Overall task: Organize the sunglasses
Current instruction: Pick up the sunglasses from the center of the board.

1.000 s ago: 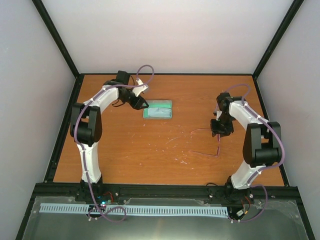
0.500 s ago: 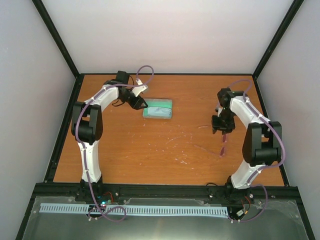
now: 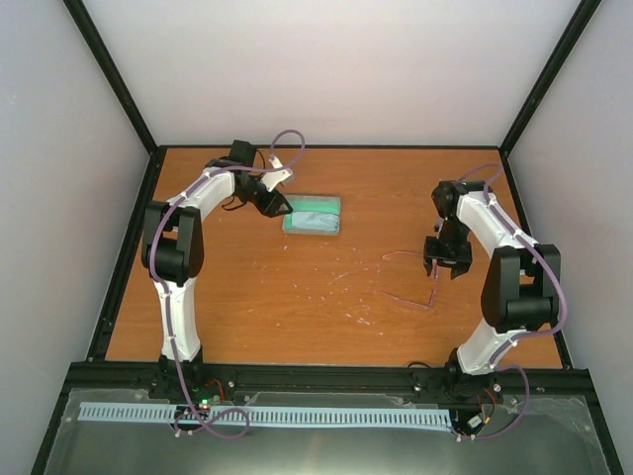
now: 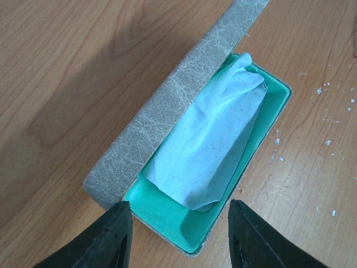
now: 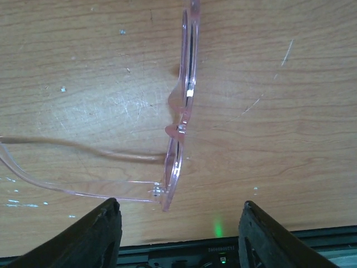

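Sunglasses (image 5: 181, 111) are seen unfolded on worktop (image 5: 279, 167), not yet cased. Case (image 4: 162, 111) is found open w/ cloth (image 4: 212, 139) inside. L & R jaws are spread, nothing pinched.

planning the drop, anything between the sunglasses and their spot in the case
Yes: a blue cloth lies bunched in the open case, covering most of its green tray. Nothing else visible between the sunglasses and it.

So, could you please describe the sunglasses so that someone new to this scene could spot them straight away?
On the wooden table, look to the right half, under the open right gripper. The sunglasses rest there, arms unfolded. They are a thin, translucent pink frame, unlike the grey case with green lining and pale blue cloth farther left.
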Motion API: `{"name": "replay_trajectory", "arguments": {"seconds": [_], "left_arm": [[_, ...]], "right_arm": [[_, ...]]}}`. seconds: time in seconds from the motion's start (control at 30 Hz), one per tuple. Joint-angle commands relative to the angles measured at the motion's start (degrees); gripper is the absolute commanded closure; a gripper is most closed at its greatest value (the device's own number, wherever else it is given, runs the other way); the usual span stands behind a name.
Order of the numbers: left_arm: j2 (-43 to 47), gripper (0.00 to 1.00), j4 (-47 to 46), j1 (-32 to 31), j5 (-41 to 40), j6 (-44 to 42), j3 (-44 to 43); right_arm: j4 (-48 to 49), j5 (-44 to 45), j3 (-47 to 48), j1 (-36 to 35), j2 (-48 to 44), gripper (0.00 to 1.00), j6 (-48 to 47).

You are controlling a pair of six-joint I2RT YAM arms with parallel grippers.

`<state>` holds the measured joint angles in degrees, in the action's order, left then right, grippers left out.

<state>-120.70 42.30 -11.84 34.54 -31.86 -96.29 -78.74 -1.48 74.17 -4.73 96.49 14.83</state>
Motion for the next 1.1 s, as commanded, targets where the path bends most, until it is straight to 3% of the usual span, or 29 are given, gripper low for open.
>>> {"name": "replay_trajectory", "arguments": {"seconds": [0.0,0.43,0.9,1.07], "left_arm": [[-1.46,0.51,0.59,0.33,0.92,-1.54,-2.37],[-1.5,0.51,0.41,0.41,0.54,-1.8,-1.36],[-2.06,0.51,0.43,0.5,-0.09,-1.98,-1.36],[-2.08,0.51,0.37,0.5,0.17,-1.89,-1.44]], "right_arm": [[-0.35,-1.05,-1.37,0.34,1.88,0.47,1.57],[6.34,-2.78,-4.08,0.34,7.77,0.56,1.83],[8.14,-2.22,-5.34,0.34,10.98,0.75,1.44],[8.34,-1.42,-5.09,0.34,11.13,0.88,1.55]]}}
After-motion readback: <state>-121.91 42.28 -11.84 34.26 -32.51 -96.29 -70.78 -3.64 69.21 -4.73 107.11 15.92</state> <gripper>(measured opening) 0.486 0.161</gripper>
